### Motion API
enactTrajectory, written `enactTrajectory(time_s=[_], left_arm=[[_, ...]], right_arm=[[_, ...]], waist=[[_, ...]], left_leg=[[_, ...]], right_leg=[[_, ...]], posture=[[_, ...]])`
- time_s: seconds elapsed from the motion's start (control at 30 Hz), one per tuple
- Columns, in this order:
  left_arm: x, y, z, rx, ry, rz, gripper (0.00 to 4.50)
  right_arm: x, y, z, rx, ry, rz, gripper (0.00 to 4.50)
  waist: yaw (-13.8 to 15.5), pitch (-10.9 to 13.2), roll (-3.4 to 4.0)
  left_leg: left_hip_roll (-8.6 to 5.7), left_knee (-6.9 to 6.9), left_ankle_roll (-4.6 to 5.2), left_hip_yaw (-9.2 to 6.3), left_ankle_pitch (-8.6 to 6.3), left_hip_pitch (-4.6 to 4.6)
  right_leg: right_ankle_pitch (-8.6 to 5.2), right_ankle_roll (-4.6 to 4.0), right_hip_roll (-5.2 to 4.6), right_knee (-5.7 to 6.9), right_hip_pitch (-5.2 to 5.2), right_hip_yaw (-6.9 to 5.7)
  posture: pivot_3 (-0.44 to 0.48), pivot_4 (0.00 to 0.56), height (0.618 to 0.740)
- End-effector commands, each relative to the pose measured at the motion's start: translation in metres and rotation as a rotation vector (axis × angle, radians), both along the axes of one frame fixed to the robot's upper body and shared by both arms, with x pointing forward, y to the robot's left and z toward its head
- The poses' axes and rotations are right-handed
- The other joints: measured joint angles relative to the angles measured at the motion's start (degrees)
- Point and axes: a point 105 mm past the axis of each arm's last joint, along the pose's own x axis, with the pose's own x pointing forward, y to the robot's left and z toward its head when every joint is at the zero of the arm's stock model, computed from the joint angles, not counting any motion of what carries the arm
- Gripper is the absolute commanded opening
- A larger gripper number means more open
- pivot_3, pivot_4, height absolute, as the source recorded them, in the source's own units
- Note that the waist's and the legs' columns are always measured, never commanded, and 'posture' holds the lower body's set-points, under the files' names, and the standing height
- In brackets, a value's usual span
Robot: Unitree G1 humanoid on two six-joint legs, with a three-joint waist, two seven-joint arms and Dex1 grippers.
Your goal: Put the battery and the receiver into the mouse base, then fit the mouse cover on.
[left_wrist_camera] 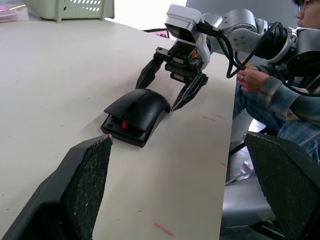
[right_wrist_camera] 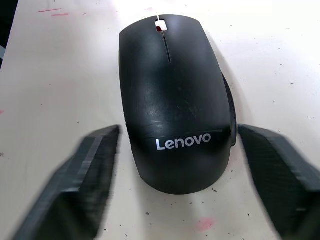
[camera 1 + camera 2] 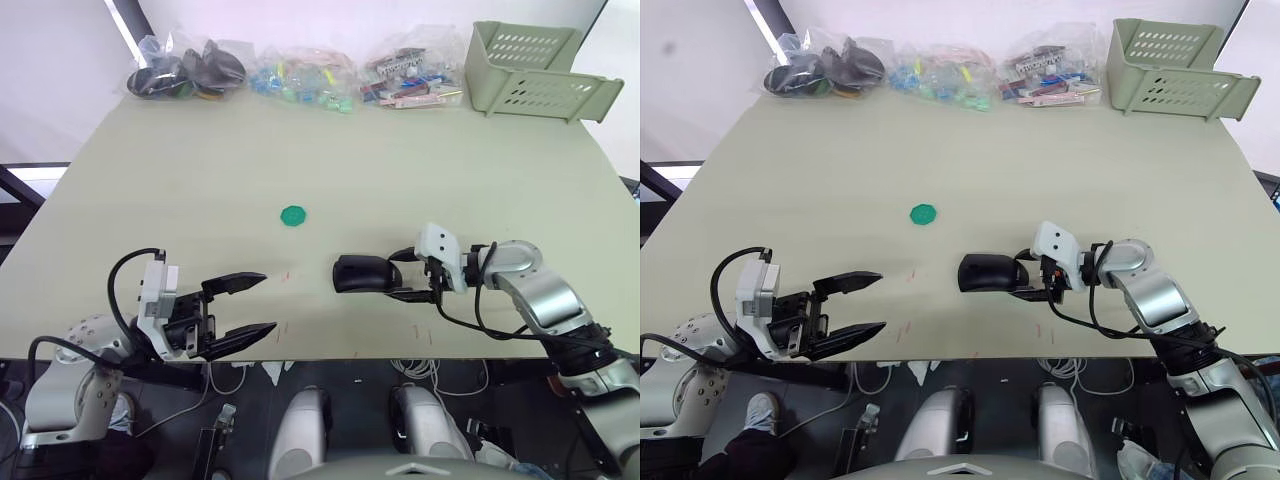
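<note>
Black mouse cover point(image 2: 172, 95), one, apparently not fully seated on one mouse base point(image 1: 125, 134). Right gripper point(image 3: 400, 276) straddles it, open, empty. Left gripper point(image 3: 262, 304) wide open, empty.

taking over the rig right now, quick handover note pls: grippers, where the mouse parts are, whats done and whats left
Left gripper: open, holding nothing, at the table's near edge, well apart from the mouse.
Right gripper: open, a finger on each side of the rear of the mouse cover, not clamped on it.
The cover lies on the mouse base, but in the left wrist view its front looks raised, with a gap and a red part showing.
Battery and receiver: cannot tell whether they are inside.
Left to do: probably press the cover fully down, then check the seating.
A green disc lies further up the table.
</note>
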Motion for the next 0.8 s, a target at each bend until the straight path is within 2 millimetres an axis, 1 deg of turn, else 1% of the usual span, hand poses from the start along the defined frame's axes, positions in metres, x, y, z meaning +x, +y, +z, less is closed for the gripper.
enactTrajectory(time_s=[0.03,0.23,0.3,0.37,0.7,0.8], left_arm=[[-0.001,-0.002,0.006,0.011,-0.035,-0.011,4.50],[0.000,-0.003,0.006,0.011,-0.036,-0.012,4.50],[0.000,-0.003,0.006,0.011,-0.036,-0.012,4.50],[0.000,-0.003,0.006,0.011,-0.036,-0.013,4.50],[-0.001,-0.003,0.004,0.009,-0.034,-0.006,4.50],[-0.002,-0.002,0.004,0.009,-0.034,-0.001,4.50]], right_arm=[[0.001,0.004,0.012,0.013,-0.051,0.026,3.64],[0.002,0.005,0.012,0.014,-0.052,0.027,3.64],[0.002,0.005,0.012,0.014,-0.053,0.028,3.10],[0.002,0.005,0.012,0.012,-0.055,0.028,2.41],[0.002,0.004,0.014,0.006,-0.068,0.033,2.41],[0.002,0.006,0.022,0.007,-0.100,0.047,2.41]], waist=[[0.00,0.00,0.00],[0.00,0.00,0.00],[0.00,0.00,0.00],[0.00,0.00,0.00],[0.01,0.00,0.00],[0.00,0.00,0.00]], left_leg=[[0.00,0.00,0.00,0.00,0.00,0.00],[0.00,0.00,0.00,0.00,0.00,0.00],[0.00,0.00,0.00,0.00,0.00,0.00],[0.00,0.00,0.00,0.00,0.00,0.00],[0.00,0.00,0.00,0.00,0.00,0.00],[0.00,0.00,0.00,0.00,0.00,0.00]], right_leg=[[0.00,0.00,0.00,0.00,0.00,0.00],[0.00,0.00,0.00,0.00,0.00,0.00],[0.00,0.00,0.00,0.00,0.00,0.00],[0.00,0.00,0.00,0.00,0.00,0.00],[0.00,0.00,0.00,0.01,0.00,0.00],[0.00,0.00,0.00,0.01,0.00,0.00]], posture=[[0.000,0.150,0.740],[0.000,0.150,0.740],[0.000,0.150,0.740],[0.000,0.150,0.740],[0.000,0.150,0.740],[0.000,0.150,0.740]])
